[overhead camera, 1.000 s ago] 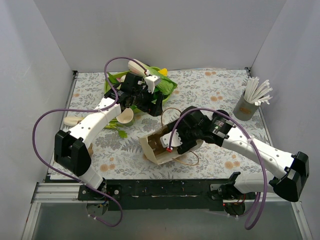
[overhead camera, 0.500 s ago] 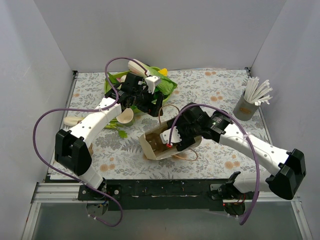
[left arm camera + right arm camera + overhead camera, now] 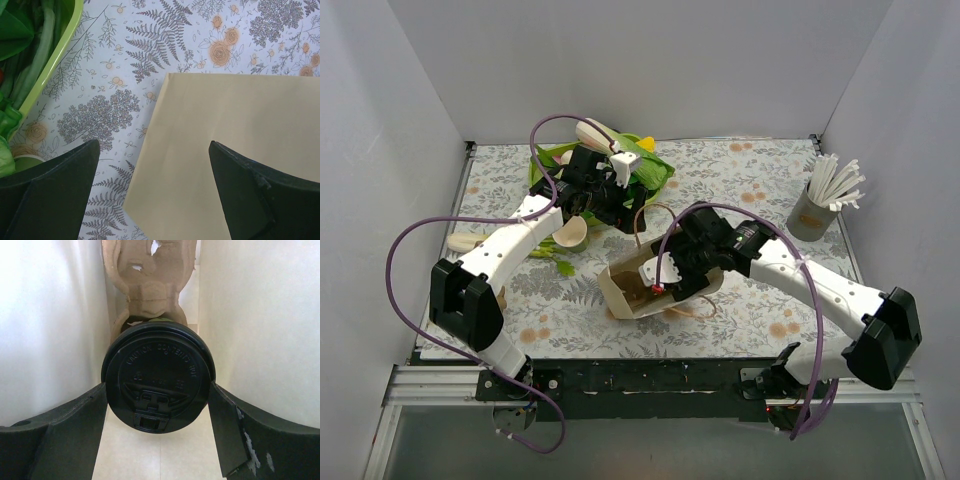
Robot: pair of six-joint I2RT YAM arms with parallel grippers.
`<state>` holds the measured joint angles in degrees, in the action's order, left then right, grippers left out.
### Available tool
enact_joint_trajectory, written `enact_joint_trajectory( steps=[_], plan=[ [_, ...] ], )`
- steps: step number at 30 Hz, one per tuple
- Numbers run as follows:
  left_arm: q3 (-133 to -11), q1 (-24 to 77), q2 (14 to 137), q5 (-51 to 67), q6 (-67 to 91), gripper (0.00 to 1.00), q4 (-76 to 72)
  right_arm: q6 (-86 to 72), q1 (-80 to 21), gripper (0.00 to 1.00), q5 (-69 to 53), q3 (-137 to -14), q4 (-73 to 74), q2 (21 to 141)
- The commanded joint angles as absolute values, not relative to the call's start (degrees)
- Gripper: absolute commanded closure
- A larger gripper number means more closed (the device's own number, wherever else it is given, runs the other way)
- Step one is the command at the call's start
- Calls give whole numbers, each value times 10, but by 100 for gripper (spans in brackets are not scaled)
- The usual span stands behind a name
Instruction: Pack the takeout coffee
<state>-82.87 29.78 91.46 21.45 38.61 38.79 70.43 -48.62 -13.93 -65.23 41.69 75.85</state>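
The takeout coffee (image 3: 159, 375) shows in the right wrist view as a round black lid facing the camera, with a sliver of green cup behind it. My right gripper (image 3: 159, 390) is shut on it, one finger on each side of the lid, inside the tan paper bag (image 3: 692, 292). In the top view my right gripper (image 3: 650, 285) reaches into the bag's open mouth, and the cup is hidden there. My left gripper (image 3: 620, 208) is open and empty. It hovers over the bag's flat outer side (image 3: 235, 150) and the patterned table.
A moulded pulp cup carrier (image 3: 150, 275) sits at the bag's far end. A lidless green cup (image 3: 572, 233) lies by the green basket of vegetables (image 3: 655, 175). A grey cup of white straws (image 3: 810, 215) stands at the right. The basket rim (image 3: 50, 55) shows in the left wrist view.
My right gripper has barely moved inside the bag, with the cup in it. The bag has shifted slightly. The left arm has not moved.
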Motion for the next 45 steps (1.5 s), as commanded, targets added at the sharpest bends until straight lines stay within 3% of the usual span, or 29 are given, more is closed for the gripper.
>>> enact_joint_trajectory(
  steps=[1,28,45],
  plan=[
    [-833,295,906,211,382,8,390,716,-476,99,-166,-690,459,780],
    [-832,289,877,200,366,8,398,717,-465,99,-177,-834,647,909],
    [-852,288,866,210,333,7,416,677,-429,99,-231,-722,558,853]
  ],
)
